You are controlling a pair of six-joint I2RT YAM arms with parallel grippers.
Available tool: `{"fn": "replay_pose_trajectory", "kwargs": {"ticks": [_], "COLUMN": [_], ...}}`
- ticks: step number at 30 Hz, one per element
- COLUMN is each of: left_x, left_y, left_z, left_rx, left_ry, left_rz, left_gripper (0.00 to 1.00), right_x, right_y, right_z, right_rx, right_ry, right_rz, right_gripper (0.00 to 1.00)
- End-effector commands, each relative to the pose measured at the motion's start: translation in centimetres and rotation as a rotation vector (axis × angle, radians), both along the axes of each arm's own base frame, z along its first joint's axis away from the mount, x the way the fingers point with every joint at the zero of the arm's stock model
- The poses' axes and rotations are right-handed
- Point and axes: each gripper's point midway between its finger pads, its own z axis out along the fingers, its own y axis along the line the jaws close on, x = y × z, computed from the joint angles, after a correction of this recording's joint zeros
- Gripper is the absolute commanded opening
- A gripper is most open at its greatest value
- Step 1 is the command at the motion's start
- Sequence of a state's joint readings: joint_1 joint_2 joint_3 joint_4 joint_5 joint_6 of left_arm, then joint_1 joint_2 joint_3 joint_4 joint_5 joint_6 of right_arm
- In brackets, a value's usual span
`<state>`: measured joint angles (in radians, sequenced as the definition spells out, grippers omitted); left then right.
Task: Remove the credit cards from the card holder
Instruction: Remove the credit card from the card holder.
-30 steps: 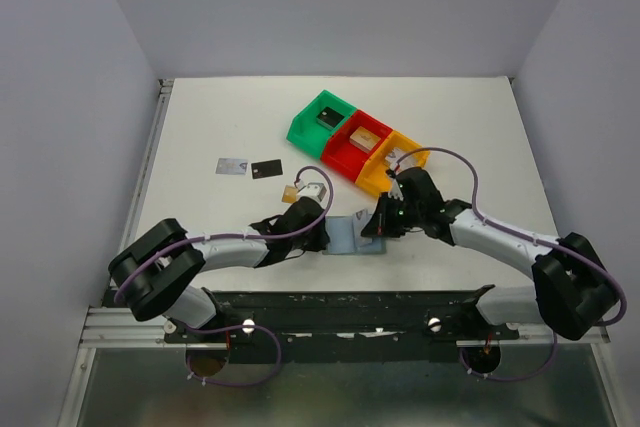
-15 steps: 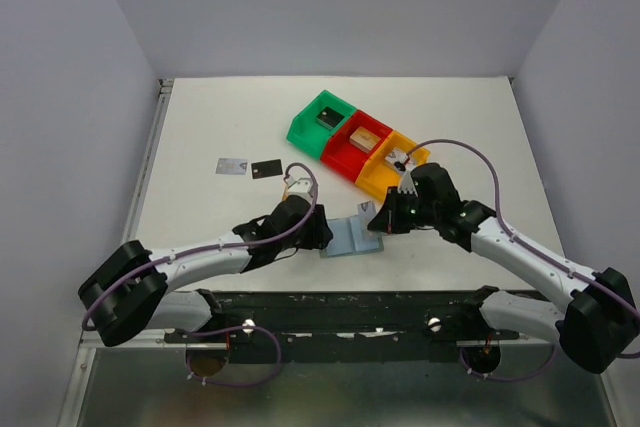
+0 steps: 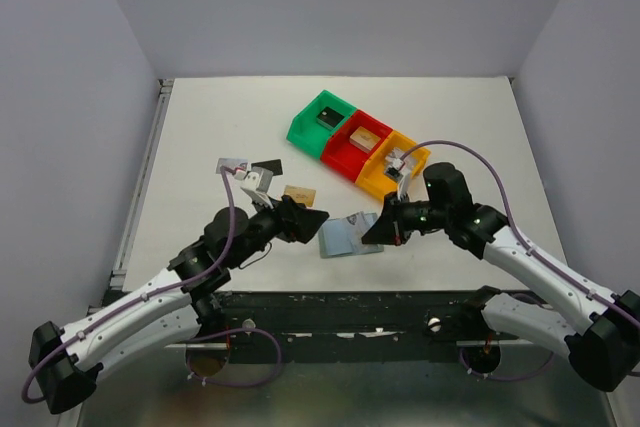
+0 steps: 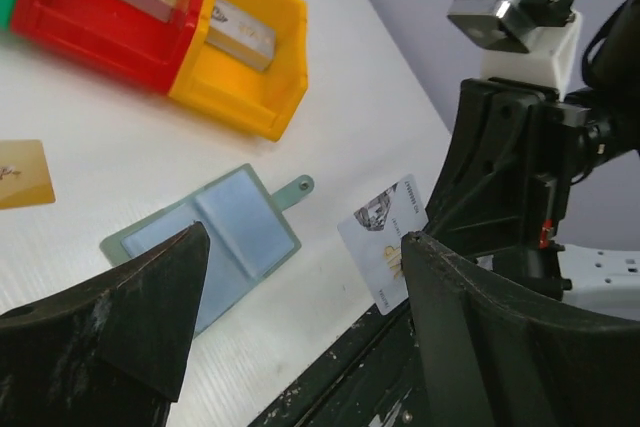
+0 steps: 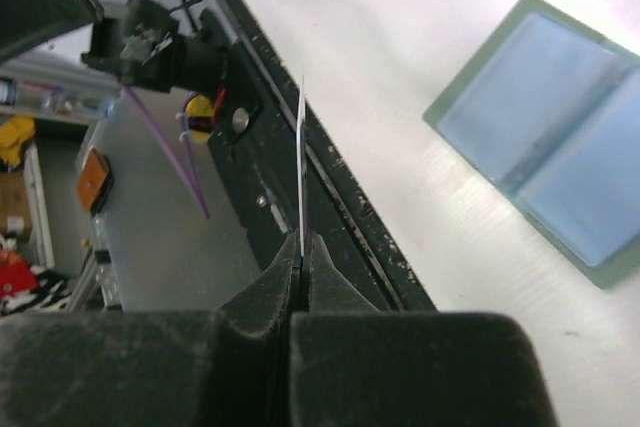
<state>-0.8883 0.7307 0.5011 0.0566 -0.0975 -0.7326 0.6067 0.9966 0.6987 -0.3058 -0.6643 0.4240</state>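
The left arm's wrist partly covers the black card [image 3: 268,168], with the silver-grey card [image 3: 232,166] beside it. The card holder [image 3: 350,235] lies open near the surface's [image 3: 220,117] front edge, and the tan card [image 3: 298,194] lies nearby. The left pincer [image 3: 305,220] is spread wide and holds nothing. The right pincer [image 5: 301,245] pinches a pale printed card [image 4: 385,239].

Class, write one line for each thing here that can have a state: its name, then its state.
card holder: open, flat on table
left hand: open, empty
right hand: shut on white card
white card: pinched, off table
tan card: flat on table
black card: flat on table
silver card: flat on table
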Motion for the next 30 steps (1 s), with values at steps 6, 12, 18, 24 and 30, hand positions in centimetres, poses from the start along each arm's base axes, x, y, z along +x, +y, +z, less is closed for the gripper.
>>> {"fn": "replay_pose_trajectory", "kwargs": {"ticks": [6, 12, 18, 24, 30], "left_x": [-3.9, -5.5, -6.3, -7.5, -7.6], "left_y": [0.1, -1.6, -2.3, -3.1, -3.4], "left_z": [2.1, 2.8, 3.2, 2.8, 2.5], "left_rx": [-0.123, -0.178, -0.188, -0.211, -0.212], "left_ry": [-0.158, -0.165, -0.176, -0.159, -0.15], "left_rz": [-0.207, -0.36, -0.434, -0.519, -0.541], "left_gripper": [0.77, 0.64, 0.62, 0.58, 0.52], "right_x": [-4.2, -5.2, -5.0, -4.7, -4.7], "right_y": [1.6, 2.4, 2.6, 2.9, 3.4], "right_z": [3.8, 3.8, 3.9, 4.3, 5.0], "right_rx": [0.168, 0.189, 0.186, 0.205, 0.236], "right_ry": [-0.038, -0.03, -0.041, -0.054, -0.053], "right_rz": [0.296, 0.363, 0.357, 0.349, 0.368], "right_gripper": [0.0, 0.0, 0.0, 0.0, 0.0]}}
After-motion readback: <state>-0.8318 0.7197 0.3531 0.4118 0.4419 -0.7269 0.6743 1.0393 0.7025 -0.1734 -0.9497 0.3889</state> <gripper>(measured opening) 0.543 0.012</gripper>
